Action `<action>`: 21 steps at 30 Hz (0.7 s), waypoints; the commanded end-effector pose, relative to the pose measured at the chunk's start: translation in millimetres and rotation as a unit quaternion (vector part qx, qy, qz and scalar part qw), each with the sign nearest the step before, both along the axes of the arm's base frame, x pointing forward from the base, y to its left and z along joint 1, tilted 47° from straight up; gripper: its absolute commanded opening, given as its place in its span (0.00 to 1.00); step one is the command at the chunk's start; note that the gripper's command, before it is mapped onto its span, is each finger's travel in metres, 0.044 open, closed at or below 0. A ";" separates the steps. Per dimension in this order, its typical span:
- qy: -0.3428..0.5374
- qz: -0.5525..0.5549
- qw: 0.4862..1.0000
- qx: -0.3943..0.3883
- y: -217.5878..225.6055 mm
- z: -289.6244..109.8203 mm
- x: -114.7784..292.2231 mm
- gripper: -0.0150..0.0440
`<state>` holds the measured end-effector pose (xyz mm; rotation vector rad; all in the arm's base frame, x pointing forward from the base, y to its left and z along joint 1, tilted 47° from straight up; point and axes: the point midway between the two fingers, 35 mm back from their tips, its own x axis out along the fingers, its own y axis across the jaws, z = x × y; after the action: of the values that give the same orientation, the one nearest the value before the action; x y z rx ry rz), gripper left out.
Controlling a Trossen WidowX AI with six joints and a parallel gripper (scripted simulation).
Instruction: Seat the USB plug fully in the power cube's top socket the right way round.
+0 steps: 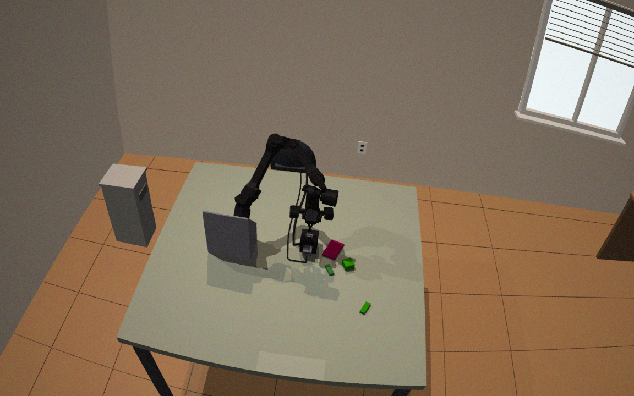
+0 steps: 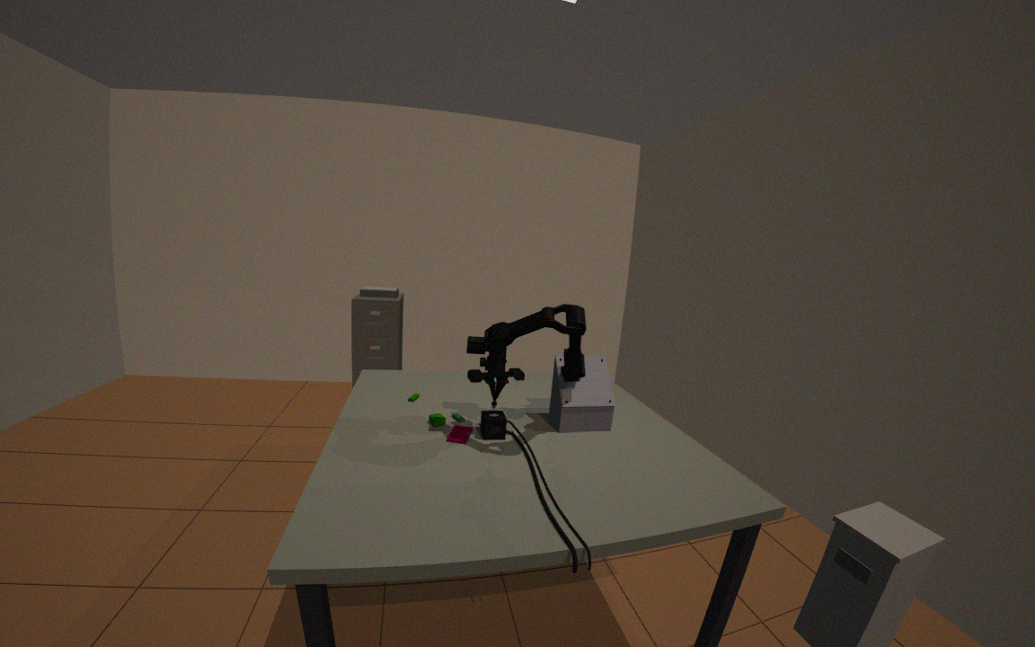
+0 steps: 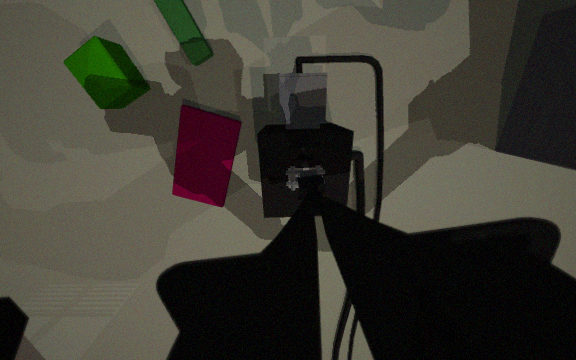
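The two black, wedge-shaped fingers of the gripper (image 3: 313,197) taper to fine tips that meet almost edge to edge, clenched on the small silvery metal USB plug (image 3: 304,175). The plug sits at the top face of the matte black power cube (image 3: 305,167), directly under the fingertips; how deep it stands in the socket, and which way round, is too small and dim to tell. In the exterior view the gripper (image 2: 494,400) points straight down just above the cube (image 2: 492,423).

Behind the cube in the wrist view stands a pale grey, glassy-looking block (image 3: 302,97), its lower part hidden by the cube. Thin black cables (image 3: 379,130) bend round the cube's side and run under the gripper body, which blocks the bottom of the frame. In the exterior view the cables (image 2: 549,499) trail across the smooth grey-green table (image 2: 425,515) and drop over its near edge.

Just beside the cube lies a flat magenta rectangular slab (image 3: 205,155). Farther out are a glossy green cube (image 3: 105,72) and a green bar (image 3: 185,30) cut off by the top edge of the frame. A second small green bar (image 1: 364,308) lies well apart from them. The arm's foot is hidden behind a plain grey slanted box (image 1: 229,238).
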<state>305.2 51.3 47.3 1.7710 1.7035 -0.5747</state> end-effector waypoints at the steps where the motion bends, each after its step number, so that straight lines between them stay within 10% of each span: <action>1: 0.032 -0.030 0.999 0.003 -0.1 -0.2 0.2 0.25; 21: 0.037 -0.035 0.999 0.006 0.6 -0.2 0.4 0.25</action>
<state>305.4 51.5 47.3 1.8414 1.7006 -0.6709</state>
